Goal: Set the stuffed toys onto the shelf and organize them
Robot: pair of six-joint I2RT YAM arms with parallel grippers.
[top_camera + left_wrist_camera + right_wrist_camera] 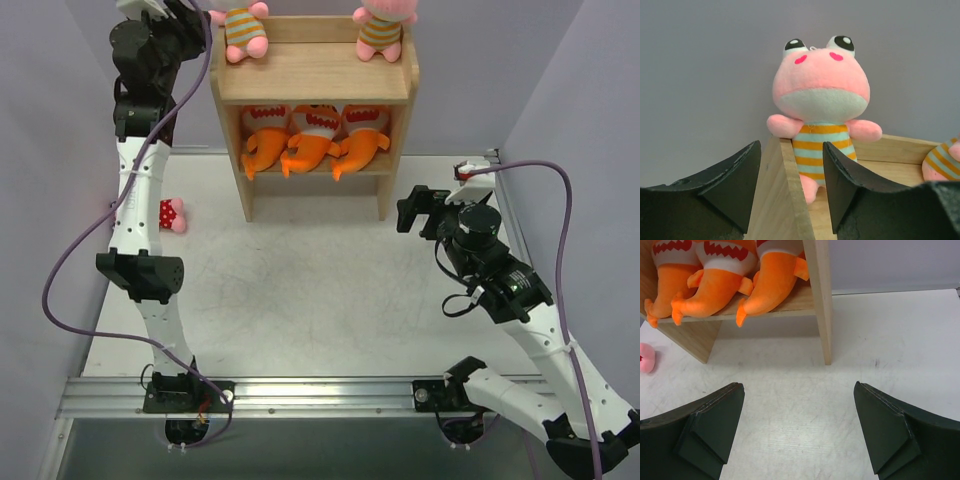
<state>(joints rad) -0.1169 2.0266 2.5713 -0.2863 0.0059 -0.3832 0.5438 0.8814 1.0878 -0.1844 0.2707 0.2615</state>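
Left wrist view: the left gripper (791, 150) is seen with its jaws parted and nothing between them but the upright side edge of the shelf (782, 195). That edge is straddled without, as far as can be judged, being touched. Just beyond the fingertips a striped doll (820, 100) is stood upright at the left end of the top board. It is free of the gripper, so its placing is judged to be done.

A second striped doll (380, 30) is seated at the right end of the same board. The pair is spread to the corners, so the middle is left free. On the tier below, three orange fish (312, 135) are packed side by side with their tails hanging over the front edge, like being kept with like.

The right gripper (799, 386) is held wide and empty, high over the table (300, 290) and well apart from the shelf front, where no work is obstructed.

One toy is not yet shelved. The polka-dot doll (172, 214) lies on the table to the left of the shelf, partly hidden by the left arm (135, 200). It is judged to be the next thing to be fetched, probably for the gap between the two striped dolls.
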